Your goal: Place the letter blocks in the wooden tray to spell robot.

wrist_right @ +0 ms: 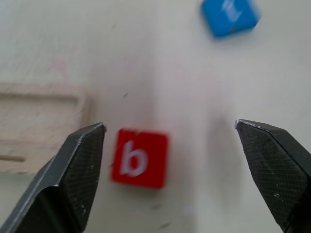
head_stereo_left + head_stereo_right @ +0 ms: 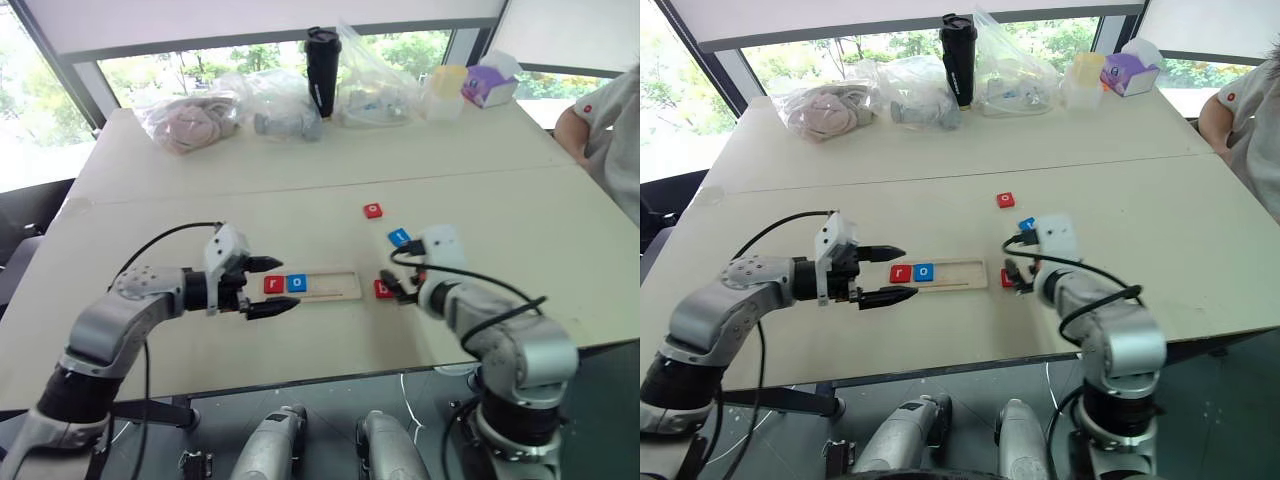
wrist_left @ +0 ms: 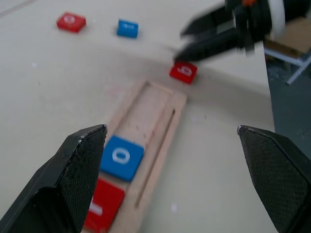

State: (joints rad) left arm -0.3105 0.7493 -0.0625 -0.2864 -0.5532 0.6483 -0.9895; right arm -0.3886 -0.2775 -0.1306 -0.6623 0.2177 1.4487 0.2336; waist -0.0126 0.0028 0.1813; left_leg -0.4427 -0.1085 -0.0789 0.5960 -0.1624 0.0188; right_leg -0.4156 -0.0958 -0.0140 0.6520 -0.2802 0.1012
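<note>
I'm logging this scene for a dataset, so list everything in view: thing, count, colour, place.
wooden tray: one, pale wood, on the near table between the grippers.
blocks in tray: two, red r and blue o, side by side at its left end.
red b block: one, on the table just off the tray's right end.
blue block: one, farther back.
red block: one, farthest back.
plastic bags: several, clear, far table edge.
tumbler: one, black, among the bags.
cup: one, yellowish, far right.
person's arm: right edge.
left gripper: open, by the tray's left end.
right gripper: open, over the b block.
</note>
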